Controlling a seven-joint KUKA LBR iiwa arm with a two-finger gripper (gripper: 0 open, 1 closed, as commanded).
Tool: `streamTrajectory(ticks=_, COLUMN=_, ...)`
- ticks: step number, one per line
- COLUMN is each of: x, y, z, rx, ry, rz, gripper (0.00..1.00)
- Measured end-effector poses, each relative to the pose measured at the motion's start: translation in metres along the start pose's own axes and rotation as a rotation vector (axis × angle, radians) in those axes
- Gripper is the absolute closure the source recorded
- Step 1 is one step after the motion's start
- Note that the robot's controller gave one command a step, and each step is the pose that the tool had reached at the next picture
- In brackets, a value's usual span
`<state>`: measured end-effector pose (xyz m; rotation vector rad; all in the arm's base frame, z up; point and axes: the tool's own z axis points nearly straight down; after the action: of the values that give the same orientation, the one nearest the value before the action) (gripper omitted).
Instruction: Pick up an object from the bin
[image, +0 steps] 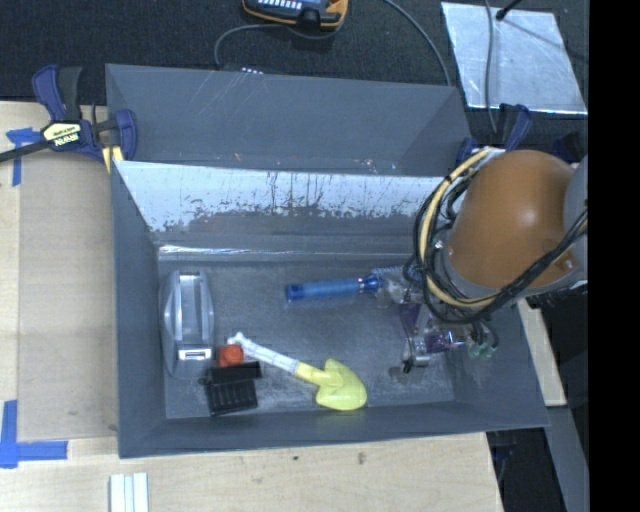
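Tube (325, 291), blue, long axis left-right, right end near hand (411, 358).

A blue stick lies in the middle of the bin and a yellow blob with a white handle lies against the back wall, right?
Not quite. The camera view shows the yellow blob by the front wall, not the back. The blue stick does lie in the middle.

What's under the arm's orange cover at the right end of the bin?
The gripper hangs beneath the cover, and the blue pen ends right by the wrist. The bin floor and wall straight below the cover are hidden, so anything there is unseen.
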<state>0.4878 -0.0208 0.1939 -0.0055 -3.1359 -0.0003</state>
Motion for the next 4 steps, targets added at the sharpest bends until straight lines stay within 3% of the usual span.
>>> streamTrajectory(ticks=1, x=-0.002, y=0.000, z=-0.004, rx=0.000, ry=-0.009, rz=-0.001, gripper=0.00)
streamTrajectory(ticks=2, x=-0.008, y=0.029, z=0.040, rx=0.001, ry=-0.013, rz=0.038, gripper=0.00)
streamTrajectory(ticks=3, x=-0.012, y=0.043, z=0.062, rx=-0.001, ry=-0.005, rz=0.044, gripper=0.00)
streamTrajectory(ticks=4, x=-0.025, y=0.056, z=0.067, rx=0.002, ry=-0.005, rz=-0.120, gripper=0.00)
